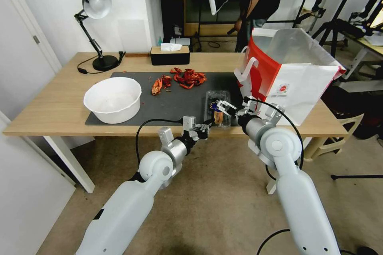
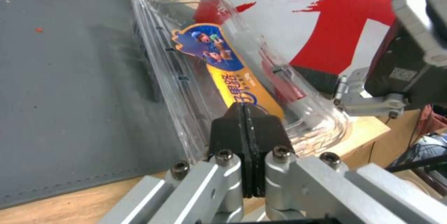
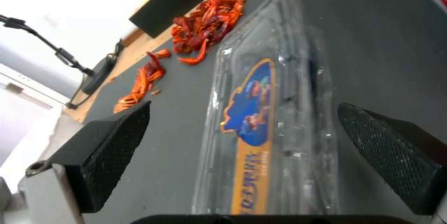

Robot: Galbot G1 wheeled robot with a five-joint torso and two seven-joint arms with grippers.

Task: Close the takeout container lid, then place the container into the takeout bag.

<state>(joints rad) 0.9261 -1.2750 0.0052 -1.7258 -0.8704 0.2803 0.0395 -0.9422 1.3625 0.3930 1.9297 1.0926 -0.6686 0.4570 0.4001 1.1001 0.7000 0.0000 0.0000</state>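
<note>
**Desk:** Nearest the lens?

**Photographer:** Two white robot arms, reaching up from the bottom edge toward the front rim of a long wooden table (image 1: 52,103).

**Desk:** Biggest thing on it?

**Photographer:** Takeout bag (image 1: 295,83), white with red side panels, standing upright at the right end with mouth open and silvery lining on show. Next in size, a dark grey mat (image 1: 175,103) across the middle. On its left part, a white bowl (image 1: 113,99). Toward its far edge, a scatter of red crayfish shells (image 1: 187,77).

**Desk:** And the takeout container?

**Photographer:** Takeout container (image 1: 217,96) lying on the mat's right part, just beside the bag, near the table's front edge. Clear plastic, with the lid (image 2: 205,63) carrying a blue and orange label (image 2: 219,60).

**Desk:** Grippers?

**Photographer:** Left gripper (image 1: 203,129) at the near end of the box, black pads pressed together on the lid's rim. Right gripper (image 1: 223,105) above the box, on the bag side, fingers (image 3: 111,147) spread wide to either side of the lid and not touching it.
</note>
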